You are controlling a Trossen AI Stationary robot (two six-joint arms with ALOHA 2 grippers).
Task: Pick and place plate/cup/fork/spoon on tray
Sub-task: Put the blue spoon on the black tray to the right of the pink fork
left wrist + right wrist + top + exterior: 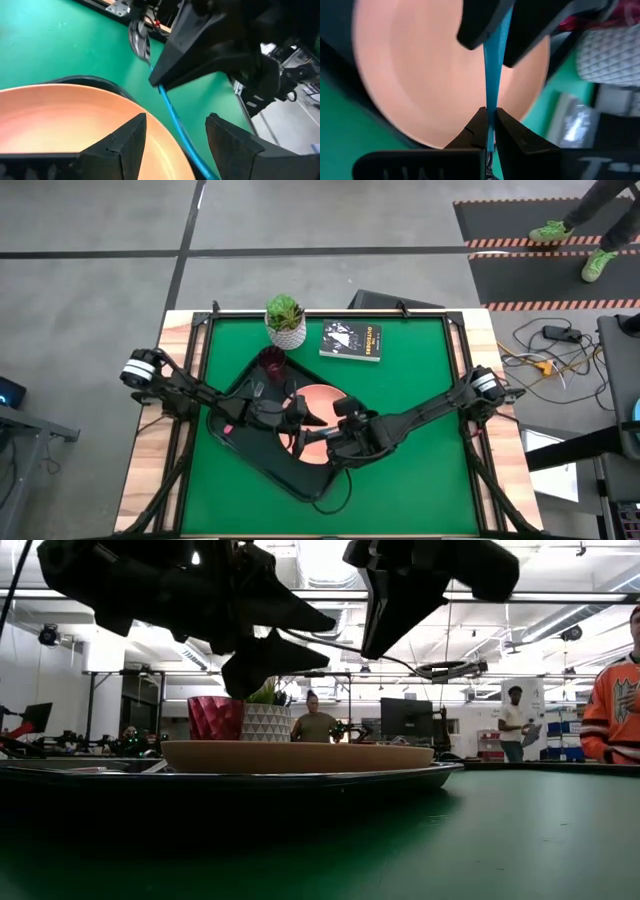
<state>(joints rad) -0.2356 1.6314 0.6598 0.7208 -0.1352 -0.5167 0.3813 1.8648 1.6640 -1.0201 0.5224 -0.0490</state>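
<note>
The spoon (pixel 492 75) hangs above the plate (pixel 318 425), pinched by its blue handle in the right gripper (pixel 490 117). Plate, cup (pixel 272 361) and, apparently, fork (pixel 229 429) sit on the tray (pixel 225 442). The left gripper (pixel 175 132) gapes empty alongside.

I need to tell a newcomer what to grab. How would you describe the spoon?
Find the black tray on the green table; the peach plate lies in it. Above the plate, the right gripper pinches the spoon: its thin blue handle marks it out.
</note>
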